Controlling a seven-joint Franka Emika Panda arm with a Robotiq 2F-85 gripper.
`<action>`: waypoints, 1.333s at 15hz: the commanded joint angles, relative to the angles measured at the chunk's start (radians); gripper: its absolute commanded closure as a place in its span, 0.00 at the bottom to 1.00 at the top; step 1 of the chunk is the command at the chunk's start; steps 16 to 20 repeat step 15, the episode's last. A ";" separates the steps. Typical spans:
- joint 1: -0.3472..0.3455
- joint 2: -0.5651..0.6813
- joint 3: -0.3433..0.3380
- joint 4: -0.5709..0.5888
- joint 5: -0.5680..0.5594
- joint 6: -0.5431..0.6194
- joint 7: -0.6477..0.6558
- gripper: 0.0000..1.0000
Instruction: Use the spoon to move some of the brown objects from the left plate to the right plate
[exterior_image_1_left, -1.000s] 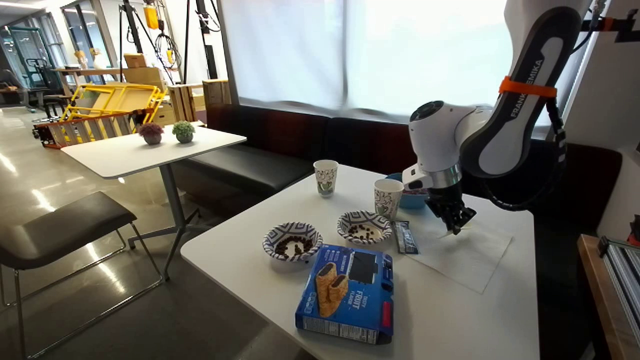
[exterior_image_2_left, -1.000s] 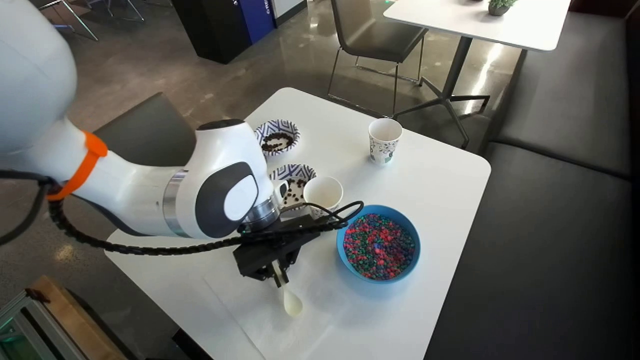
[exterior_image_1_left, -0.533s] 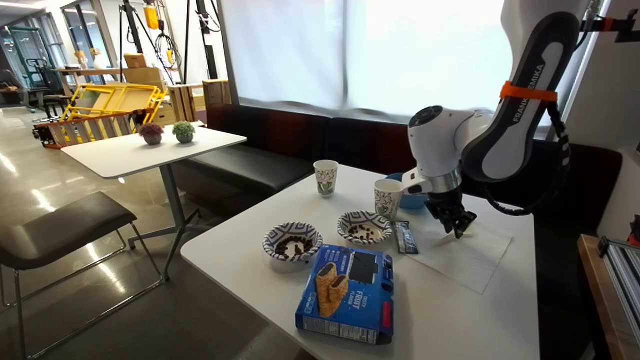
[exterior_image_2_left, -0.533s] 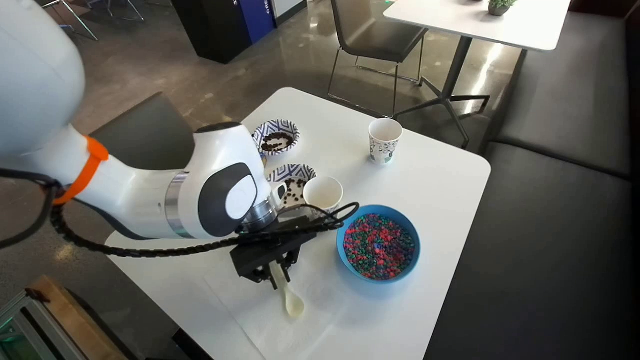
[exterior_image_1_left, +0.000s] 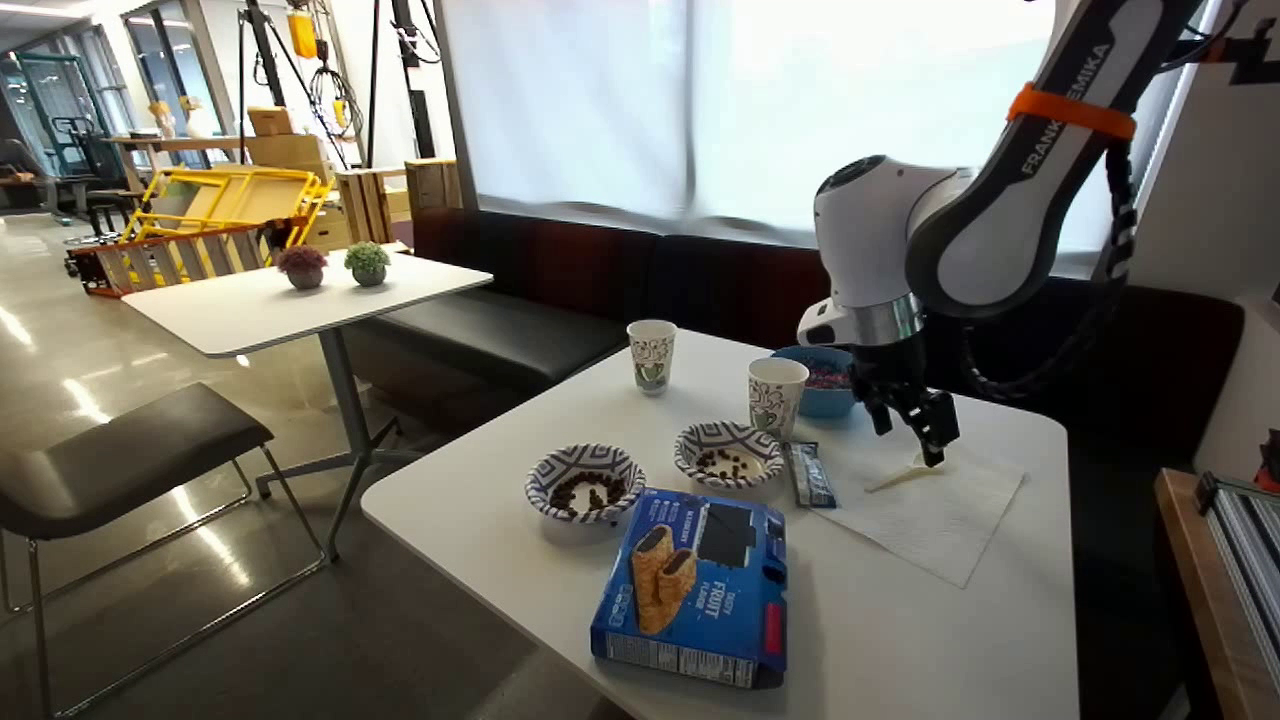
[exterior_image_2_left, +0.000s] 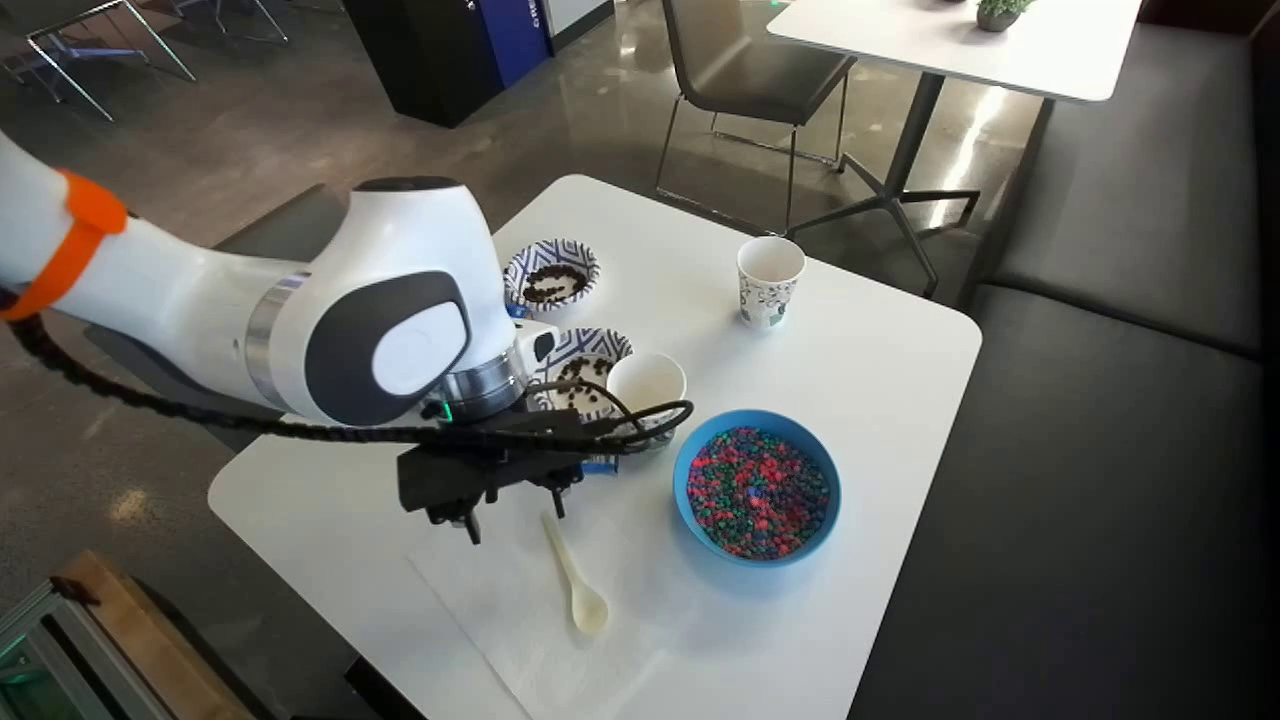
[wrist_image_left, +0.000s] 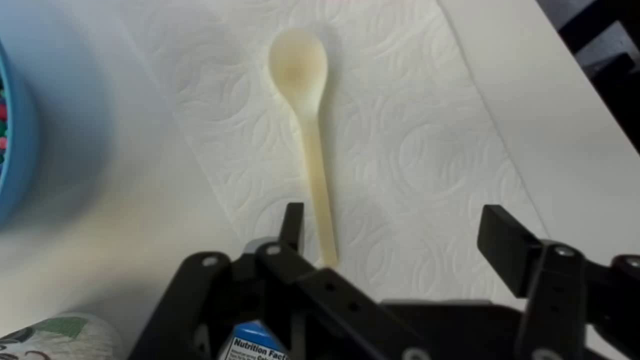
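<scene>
The spoon (wrist_image_left: 312, 142) is there for the taking, flat on the paper towel (wrist_image_left: 415, 160) on the table (exterior_image_1_left: 900, 640); over its tail hangs the tool (wrist_image_left: 392, 220), sides wide apart, gripping nothing, the handle well off centre between them in the wrist view; this spoon looks light, stiff and smooth, plastic I'd guess, so a loose pinch may let it twist; best bite squarely across the handle, roughly midway, scooping end free; watch for a skid over that towel; the brown bits (exterior_image_1_left: 563, 495) sit in the patterned plate (exterior_image_1_left: 585, 460) and its twin plate (exterior_image_1_left: 728, 436) alike; which is left I can't say.
</scene>
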 joint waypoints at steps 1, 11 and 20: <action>-0.015 -0.102 0.029 -0.029 0.211 -0.057 -0.001 0.00; 0.011 -0.204 0.003 0.000 0.503 0.031 0.065 0.00; 0.013 -0.209 0.001 0.001 0.506 0.037 0.067 0.00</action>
